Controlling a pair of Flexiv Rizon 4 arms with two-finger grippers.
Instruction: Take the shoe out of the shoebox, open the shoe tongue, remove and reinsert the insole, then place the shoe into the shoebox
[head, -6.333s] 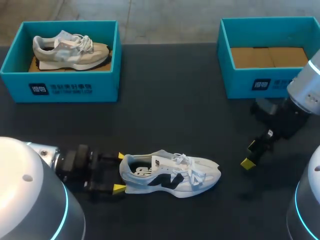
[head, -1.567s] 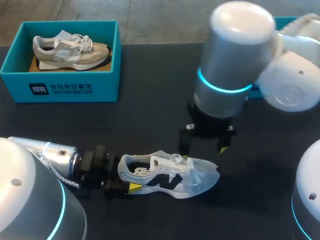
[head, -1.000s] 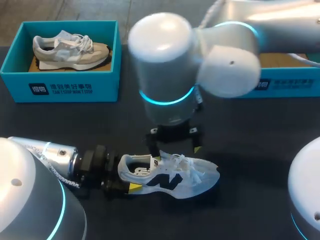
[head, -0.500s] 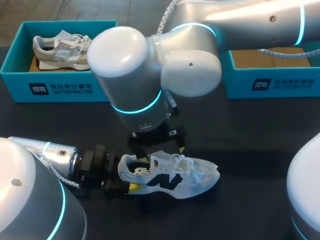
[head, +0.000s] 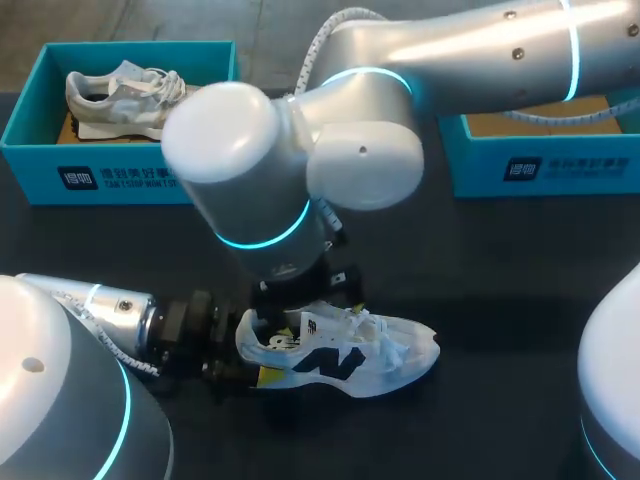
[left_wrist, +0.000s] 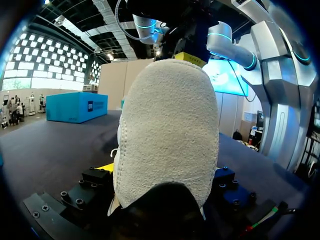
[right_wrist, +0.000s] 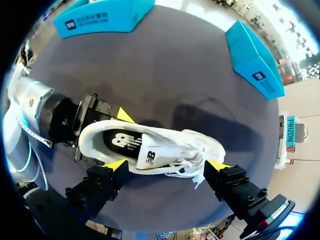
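The right arm had swung in from the right side of the worktop (head: 500, 290) to its middle. The right gripper (right_wrist: 167, 164) hung directly above the shoe (head: 345, 352) with its fingers spread, one beside the collar and one beside the laces. The left gripper (head: 250, 346) was clamped on the heel from both sides. The shoe sat at the near middle, toe pointing right, well apart from the left shoebox (head: 120, 178) and the right shoebox (head: 545, 172).

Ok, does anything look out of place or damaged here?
Nothing stands out. The white shoe sits upright on its sole, its heel clamped by the left gripper, with the right gripper open above it. No visible damage or spills.
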